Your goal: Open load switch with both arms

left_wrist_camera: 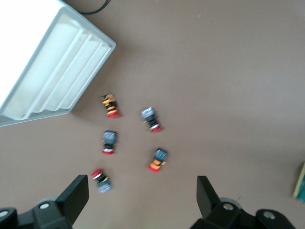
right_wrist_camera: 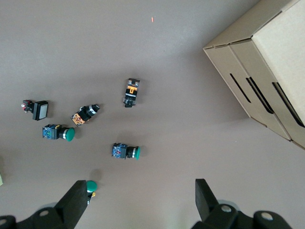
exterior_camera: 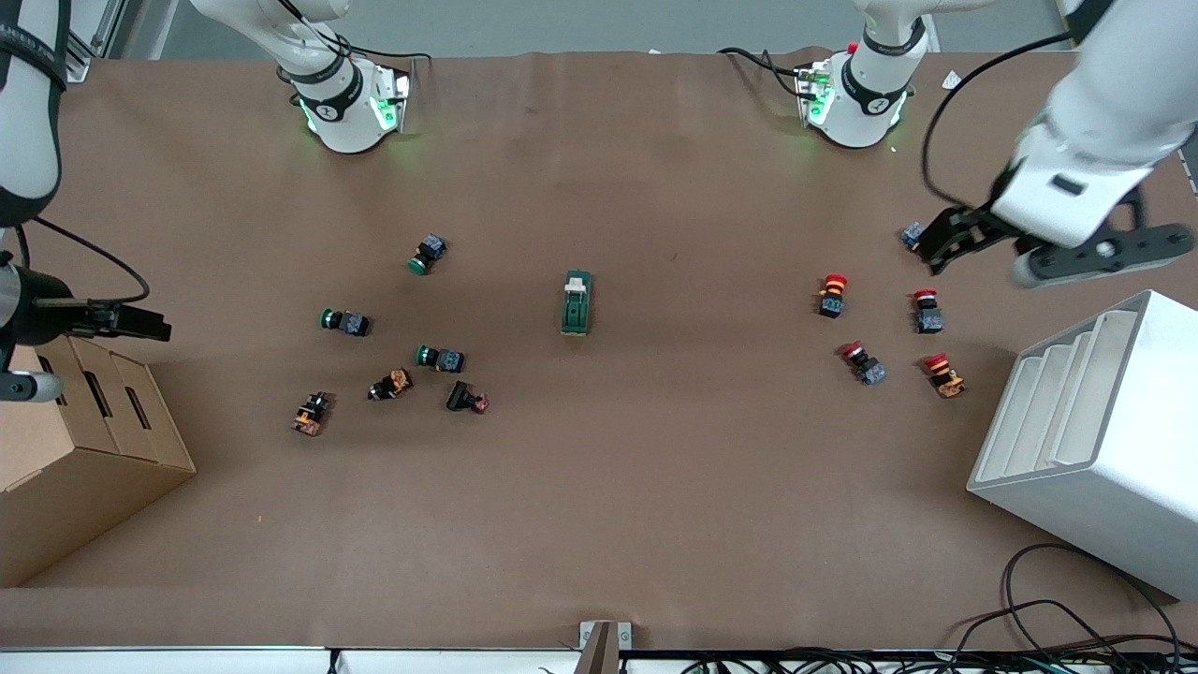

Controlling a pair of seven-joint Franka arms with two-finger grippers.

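A white tiered rack (exterior_camera: 1086, 412) stood nearest the front camera at the left arm's end of the table, and a cardboard box (exterior_camera: 84, 440) stood at the right arm's end. The right gripper (right_wrist_camera: 138, 202) hung beside that box with its fingers spread wide and holding nothing, over green-capped push buttons (right_wrist_camera: 126, 151). The load switch (exterior_camera: 577, 302) lay alone mid-table, well apart from both sets of fingers, its white lever (exterior_camera: 577, 282) at the end toward the robots' bases. It looked small, light, rigid and likely to slide, so one gripper should pinch the green body's long sides while the other works the lever. The left gripper (left_wrist_camera: 143, 195), equally wide open and empty, hung above red-capped push buttons (left_wrist_camera: 108, 142).
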